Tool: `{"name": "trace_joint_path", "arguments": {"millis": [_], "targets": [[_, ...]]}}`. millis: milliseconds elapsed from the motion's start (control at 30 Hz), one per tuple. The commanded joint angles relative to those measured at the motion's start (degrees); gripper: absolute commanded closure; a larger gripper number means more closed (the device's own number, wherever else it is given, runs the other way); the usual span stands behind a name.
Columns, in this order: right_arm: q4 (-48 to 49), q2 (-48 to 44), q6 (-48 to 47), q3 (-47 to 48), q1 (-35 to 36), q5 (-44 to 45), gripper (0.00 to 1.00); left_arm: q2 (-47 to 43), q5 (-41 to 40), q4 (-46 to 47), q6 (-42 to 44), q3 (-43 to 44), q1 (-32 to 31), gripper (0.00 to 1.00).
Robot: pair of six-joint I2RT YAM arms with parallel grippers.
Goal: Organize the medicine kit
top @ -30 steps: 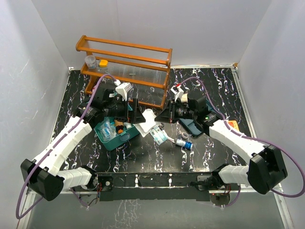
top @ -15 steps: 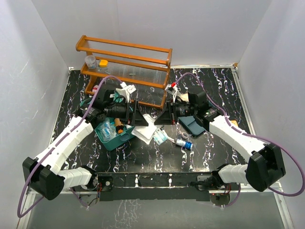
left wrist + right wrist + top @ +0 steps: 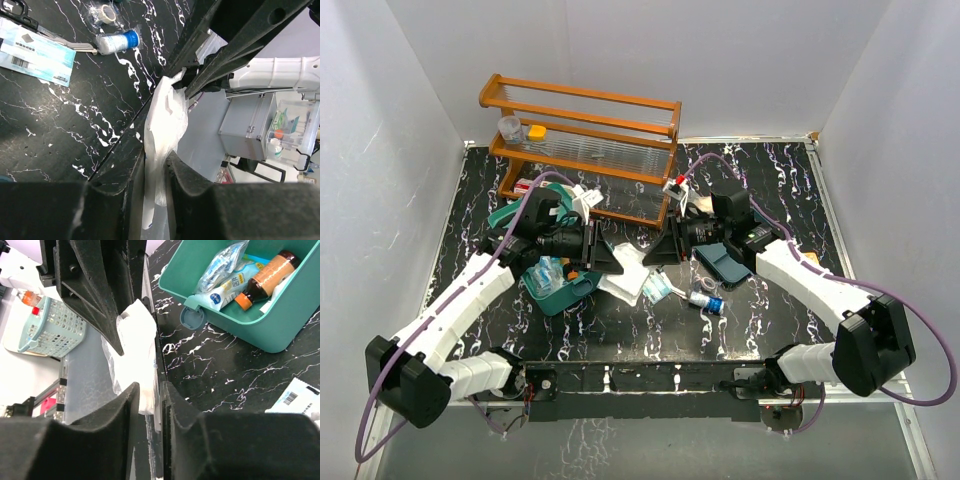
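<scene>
The medicine kit [image 3: 560, 288] is a teal-green box standing open left of centre; in the right wrist view the medicine kit [image 3: 270, 335] holds a brown bottle [image 3: 265, 270] and sachets. A white plastic packet [image 3: 625, 272] hangs between the two arms just right of the kit. My left gripper [image 3: 608, 255] is shut on the packet [image 3: 167, 115], its jaws [image 3: 154, 160] pressed to both sides. My right gripper [image 3: 662, 250] faces it. Its jaws [image 3: 150, 390] stand slightly apart, with the packet [image 3: 137, 335] still between them.
A wooden rack [image 3: 585, 130] stands at the back. A flat blue-and-white sachet [image 3: 658, 287], a small blue-capped bottle [image 3: 707, 300] and a dark teal tray [image 3: 725, 262] lie right of the kit. The sachet [image 3: 37, 52], bottle [image 3: 116, 41] and a tape roll [image 3: 106, 12] show below the left wrist.
My left gripper has closed from wide open onto the white packet. My right gripper, shut on the packet before, has parted its jaws a little. Both wrists have shifted slightly.
</scene>
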Motion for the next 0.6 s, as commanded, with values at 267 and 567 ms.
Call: {"name": "trace_joint_path", "arguments": {"millis": [267,567], "targets": [[-2.96,-5.98,4.07,2.91,-0.19,26.98,0.37,-5.47,-14.39,-3.55,-3.03,1.52,4.33,0.85],[-1.65,-8.87,11.15,-1.29,-0.19,38.44,0.37,-7.35,-48.61,-16.24,-9.48,4.4,8.72,0.84]]}}
